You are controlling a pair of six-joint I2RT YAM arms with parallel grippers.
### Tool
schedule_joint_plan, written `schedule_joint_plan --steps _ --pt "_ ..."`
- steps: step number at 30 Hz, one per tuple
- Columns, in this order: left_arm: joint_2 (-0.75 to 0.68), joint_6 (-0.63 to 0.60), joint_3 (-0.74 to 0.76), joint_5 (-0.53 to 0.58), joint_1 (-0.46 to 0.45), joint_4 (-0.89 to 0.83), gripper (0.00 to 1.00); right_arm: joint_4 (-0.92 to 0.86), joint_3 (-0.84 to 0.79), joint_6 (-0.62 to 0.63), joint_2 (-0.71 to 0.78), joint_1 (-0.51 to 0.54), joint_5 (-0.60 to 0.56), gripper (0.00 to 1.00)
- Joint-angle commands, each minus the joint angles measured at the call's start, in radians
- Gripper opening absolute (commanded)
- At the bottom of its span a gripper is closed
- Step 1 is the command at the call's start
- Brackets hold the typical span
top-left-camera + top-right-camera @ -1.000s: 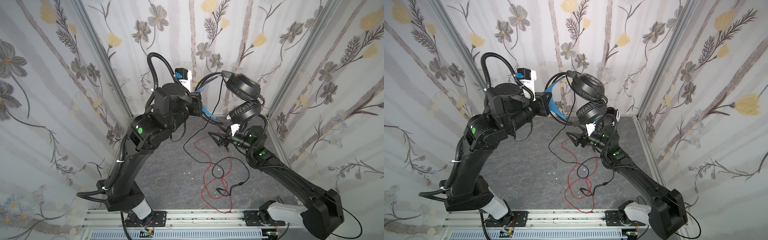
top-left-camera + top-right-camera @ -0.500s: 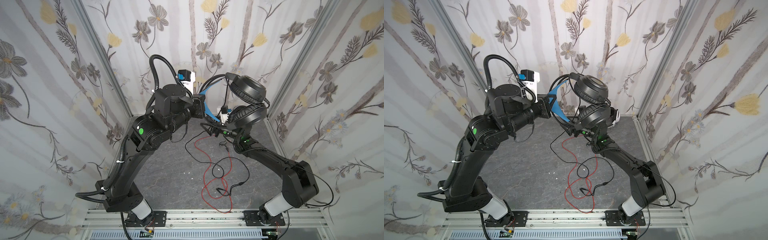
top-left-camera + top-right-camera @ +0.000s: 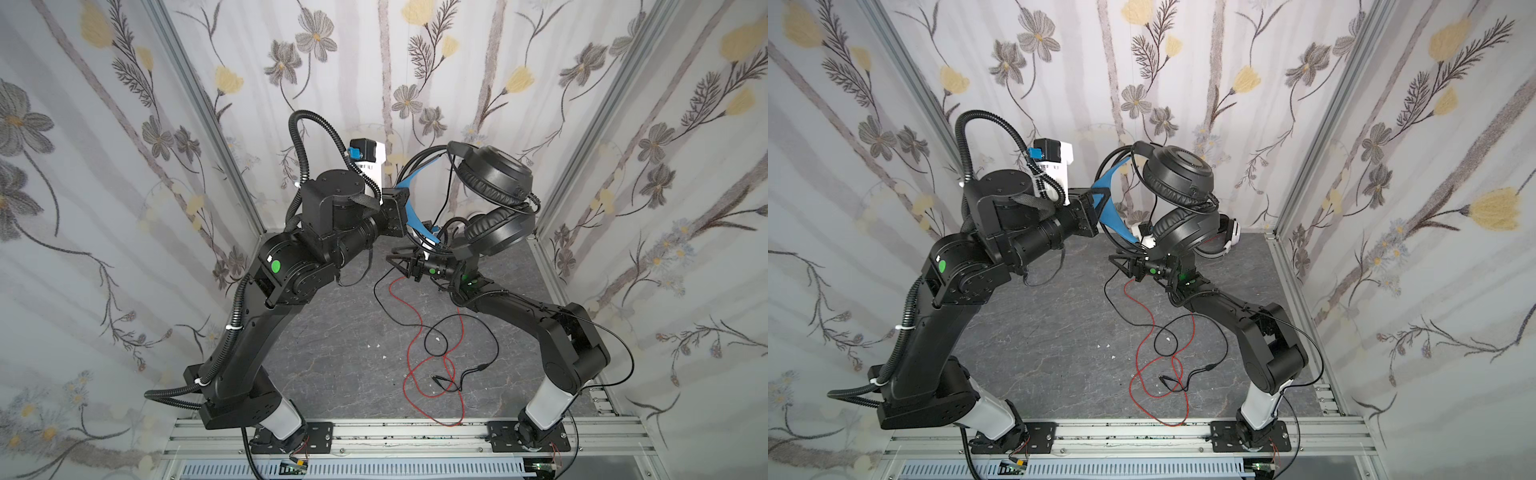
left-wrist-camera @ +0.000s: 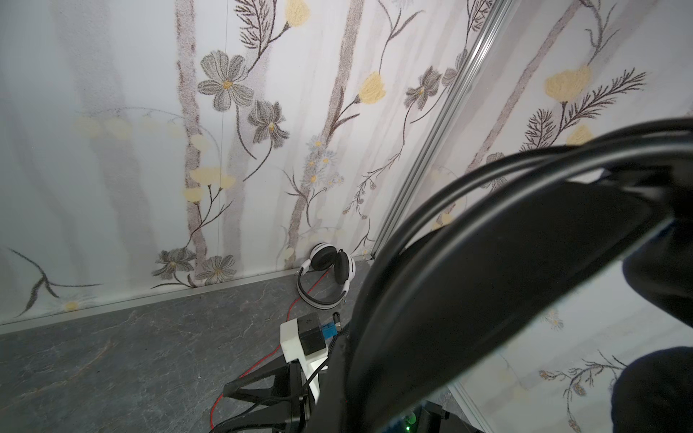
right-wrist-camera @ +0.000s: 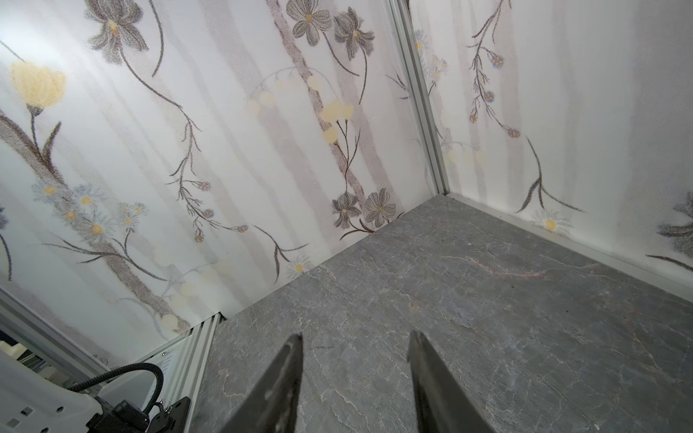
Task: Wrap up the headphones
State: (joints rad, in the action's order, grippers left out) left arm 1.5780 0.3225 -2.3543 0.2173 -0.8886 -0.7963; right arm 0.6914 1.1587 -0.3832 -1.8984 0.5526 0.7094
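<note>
Black over-ear headset with blue inner headband (image 3: 494, 183): aloft, left tool (image 3: 409, 205) clamped on the band.
Right tool (image 5: 354, 341): jaws parted, empty, beneath the raised headset.
White headset with black earpads (image 4: 326, 277): lying in a far corner of the grey stone-look bench (image 3: 332, 353).
Thin black cable (image 3: 457, 316), red cable (image 3: 409, 357): loose, tangled across the bench.
Progress: early; neither lead looks wound.

A grey, marble-veined counter (image 3: 332, 353) is seen below the jaws, dotted with a few small white flecks (image 3: 378, 345). Behind and to both sides of the jaws it is enclosed by walls papered with grey and yellow flowers (image 3: 1183, 62), joined at aluminium corner posts (image 5: 420, 93). A slotted aluminium rail (image 3: 374, 436) is laid along the counter's front edge, well apart from the jaws.
</note>
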Motion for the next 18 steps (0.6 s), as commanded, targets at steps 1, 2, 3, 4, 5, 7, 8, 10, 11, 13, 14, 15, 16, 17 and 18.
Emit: schedule_joint_plan --steps 1,2,3,4,5,7,8,10,11,13,14,15,16,17,18 --pt "-0.007 0.034 -0.002 0.008 0.0 0.094 0.0 0.04 -0.001 0.004 -0.007 0.006 0.019 0.29" --pt "-0.008 0.036 -0.002 0.009 0.0 0.095 0.0 0.032 0.001 0.01 -0.005 0.005 0.018 0.23" --pt "-0.009 0.036 -0.001 0.012 0.002 0.097 0.0 0.021 0.0 0.02 -0.002 0.005 0.016 0.17" --pt "-0.012 0.035 0.0 0.013 0.002 0.098 0.0 0.012 -0.002 0.028 0.002 0.007 0.015 0.12" --pt "-0.012 0.034 0.002 0.019 0.002 0.097 0.0 -0.007 -0.005 0.041 0.007 0.007 0.011 0.06" --pt "-0.013 0.039 0.008 0.028 0.005 0.098 0.0 -0.071 -0.008 0.086 0.024 0.013 -0.01 0.0" --pt "-0.013 0.045 0.014 0.033 0.008 0.102 0.0 -0.132 -0.011 0.127 0.04 0.018 -0.027 0.0" --pt "-0.019 0.06 0.032 0.034 0.02 0.117 0.0 -0.193 -0.05 0.179 0.079 0.024 -0.058 0.0" --pt "-0.023 0.073 0.046 0.043 0.025 0.125 0.0 -0.217 -0.077 0.201 0.105 0.027 -0.08 0.0" --pt "-0.034 0.093 0.085 0.068 0.04 0.152 0.0 -0.267 -0.133 0.234 0.156 0.028 -0.109 0.0" --pt "-0.044 0.106 0.116 0.078 0.045 0.181 0.0 -0.293 -0.152 0.249 0.176 0.03 -0.122 0.0" --pt "-0.054 0.117 0.153 0.083 0.057 0.218 0.0 -0.332 -0.171 0.274 0.199 0.035 -0.137 0.0" --pt "-0.065 0.124 0.186 0.088 0.065 0.25 0.0 -0.369 -0.183 0.298 0.219 0.044 -0.154 0.0" --pt "-0.072 0.133 0.219 0.097 0.074 0.28 0.0 -0.414 -0.195 0.325 0.239 0.056 -0.177 0.0" --pt "-0.076 0.139 0.241 0.103 0.086 0.302 0.0 -0.456 -0.208 0.35 0.263 0.071 -0.201 0.0"
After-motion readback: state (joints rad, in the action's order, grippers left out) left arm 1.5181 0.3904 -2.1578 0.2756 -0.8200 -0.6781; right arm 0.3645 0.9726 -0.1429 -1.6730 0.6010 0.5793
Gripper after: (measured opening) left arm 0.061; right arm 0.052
